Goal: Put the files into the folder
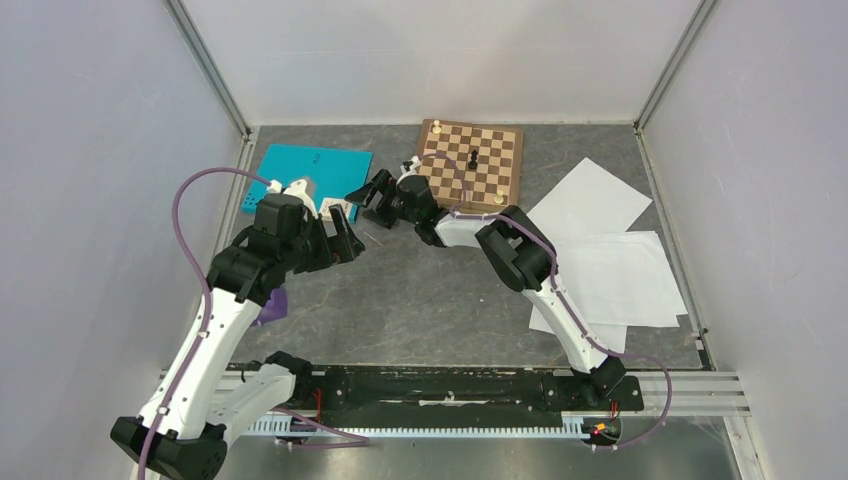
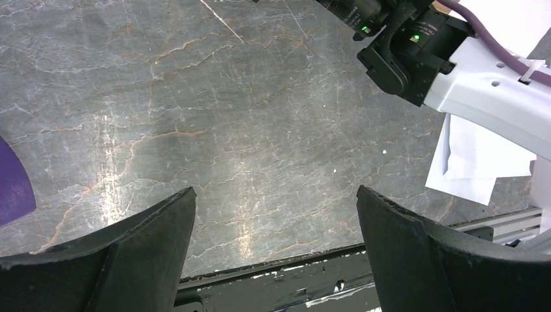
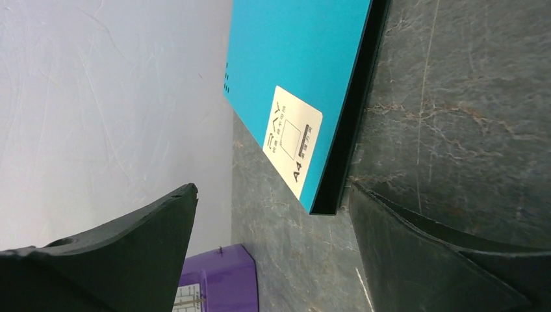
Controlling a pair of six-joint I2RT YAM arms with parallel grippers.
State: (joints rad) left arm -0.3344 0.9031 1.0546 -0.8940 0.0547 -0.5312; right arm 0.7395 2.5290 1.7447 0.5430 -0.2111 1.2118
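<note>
folder [image 3: 299, 58] corner edge at the spread right claw [image 3: 273, 190], grey table [image 3: 455, 97] alongside

The teal folder [image 1: 300, 172] lies closed at the far left of the grey table [image 1: 440, 290]. The right gripper [image 1: 362, 203] reaches across to the folder's near right corner, with the left gripper [image 1: 340, 245] just beside it. White files [image 1: 615, 275] lie overlapping at the right, near a wooden chessboard [image 1: 485, 150]; a purple metronome [image 1: 272, 305] peeks from under the left arm

Folder [image 1: 300, 168] far left on the table [image 1: 430, 300], chessboard [image 1: 488, 150] right of it, files [image 1: 620, 270] further right, metronome [image 1: 272, 306] before the folder.
</note>
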